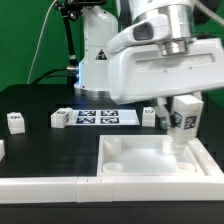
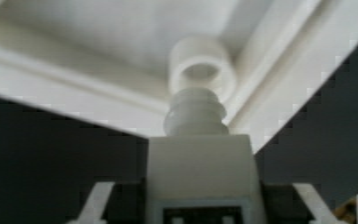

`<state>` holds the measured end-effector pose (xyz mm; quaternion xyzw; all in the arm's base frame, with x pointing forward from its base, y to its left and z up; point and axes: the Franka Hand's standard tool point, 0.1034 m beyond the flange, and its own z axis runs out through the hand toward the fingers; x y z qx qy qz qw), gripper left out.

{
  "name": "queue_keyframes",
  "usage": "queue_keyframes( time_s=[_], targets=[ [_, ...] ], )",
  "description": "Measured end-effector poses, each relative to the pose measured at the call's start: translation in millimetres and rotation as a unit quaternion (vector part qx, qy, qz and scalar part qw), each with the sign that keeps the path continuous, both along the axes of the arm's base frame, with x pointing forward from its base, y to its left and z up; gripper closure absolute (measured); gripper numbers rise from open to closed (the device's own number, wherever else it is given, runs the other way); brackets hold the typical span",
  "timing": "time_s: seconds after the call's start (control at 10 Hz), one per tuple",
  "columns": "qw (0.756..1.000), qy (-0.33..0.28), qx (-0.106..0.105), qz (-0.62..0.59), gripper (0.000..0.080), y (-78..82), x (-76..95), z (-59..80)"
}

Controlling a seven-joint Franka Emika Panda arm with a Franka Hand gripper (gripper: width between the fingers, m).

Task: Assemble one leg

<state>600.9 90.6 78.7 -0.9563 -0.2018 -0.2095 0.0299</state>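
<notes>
1. White plastic leg (image 1: 184, 124) is pinched in the gripper (image 1: 186, 108). The jaws are partway closed on its sides, and its tag faces the exterior camera.
2. I see it hanging tilted over the big white tray piece (image 1: 140, 168), at the corner on the exterior view's right.
3. On my wrist feed, the leg's (image 2: 197, 150) stepped tip lines up with the round socket (image 2: 202, 70). Can't tell if they're touching.
4. Fingers (image 2: 98, 202) flank the leg on both sides.
5. Spare legs (image 1: 60, 118) sit on the black table (image 1: 40, 150) near the marker board (image 1: 98, 117).
</notes>
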Motion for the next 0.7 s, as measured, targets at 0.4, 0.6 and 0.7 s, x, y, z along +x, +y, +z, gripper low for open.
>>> queue_keyframes(
  time_s=[0.4,0.6,0.7],
  targets=[
    [1.000,0.009,0.003,0.000,0.0511,5.0,1.8,-15.3],
    [1.000,0.010,0.005,0.003,0.0511,8.6,8.7,-12.1],
    [1.000,0.014,0.005,0.003,0.0511,8.8,9.9,-11.4]
  ],
)
